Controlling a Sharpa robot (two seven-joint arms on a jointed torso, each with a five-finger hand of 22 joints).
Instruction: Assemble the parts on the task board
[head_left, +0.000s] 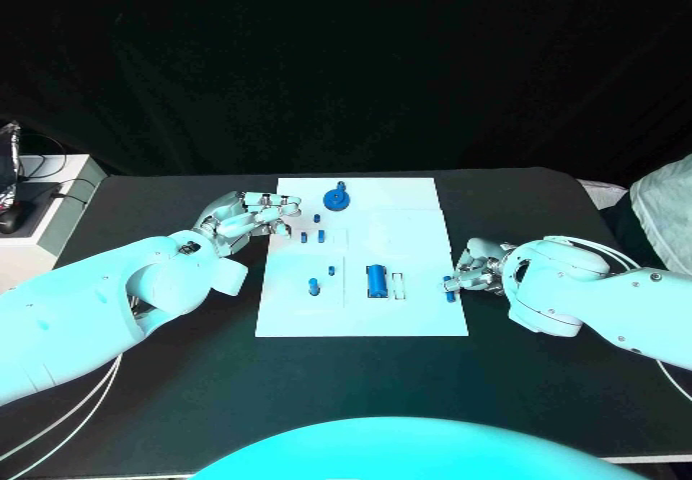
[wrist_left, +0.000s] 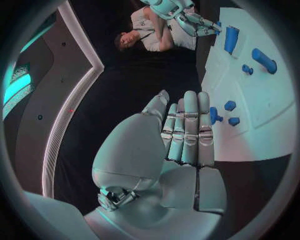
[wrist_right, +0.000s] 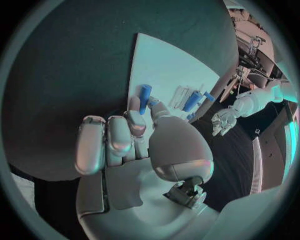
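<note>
Black bench (head_left: 173, 400) carries the white task board (head_left: 411, 215) with blue parts (head_left: 376, 281). Right robot hand (head_left: 473, 268) pinches a blue peg (wrist_right: 144, 97); left robot hand (head_left: 248, 218) is empty, fingers straight.

No readable text or markings

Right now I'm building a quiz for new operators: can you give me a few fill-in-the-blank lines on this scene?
1. The right hand pinches a small ____ peg.
2. The task board lies on a ____ table.
3. The left hand is at the board's ____ edge in the head view.
4. The round blue wheel sits near the board's ____ edge, away from the robot.

Missing words: blue; black; left; far
</note>
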